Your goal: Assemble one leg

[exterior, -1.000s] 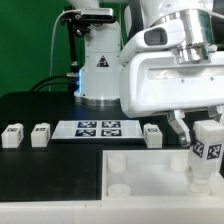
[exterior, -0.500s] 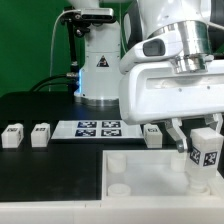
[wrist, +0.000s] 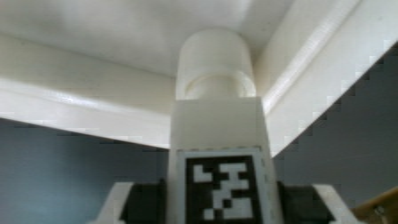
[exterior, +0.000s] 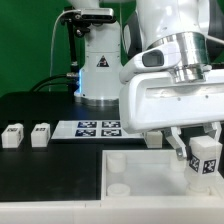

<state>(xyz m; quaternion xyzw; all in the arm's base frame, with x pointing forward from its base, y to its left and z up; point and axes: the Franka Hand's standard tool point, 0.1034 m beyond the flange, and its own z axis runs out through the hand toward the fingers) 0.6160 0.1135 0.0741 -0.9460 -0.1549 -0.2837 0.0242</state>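
Observation:
My gripper (exterior: 200, 150) is shut on a leg (exterior: 205, 160), a white peg with a black-and-white tag, and holds it upright over the right side of the large white tray-like piece (exterior: 140, 175). In the wrist view the leg (wrist: 221, 110) runs straight out between the fingers (wrist: 146, 200), its rounded end close to a corner of the white piece (wrist: 107, 90). Two more legs (exterior: 12, 135) (exterior: 41, 133) stand on the black table at the exterior view's left. A third is partly hidden behind my hand.
The marker board (exterior: 98, 128) lies on the black table behind the white piece. A white robot base with a warning triangle (exterior: 100, 70) stands at the back. My arm's large white housing (exterior: 170, 95) blocks much of the exterior view's right.
My gripper has come down with the leg in it, bringing it nearer the white piece. The hand now covers the top of the leg that stood to the right of the marker board.

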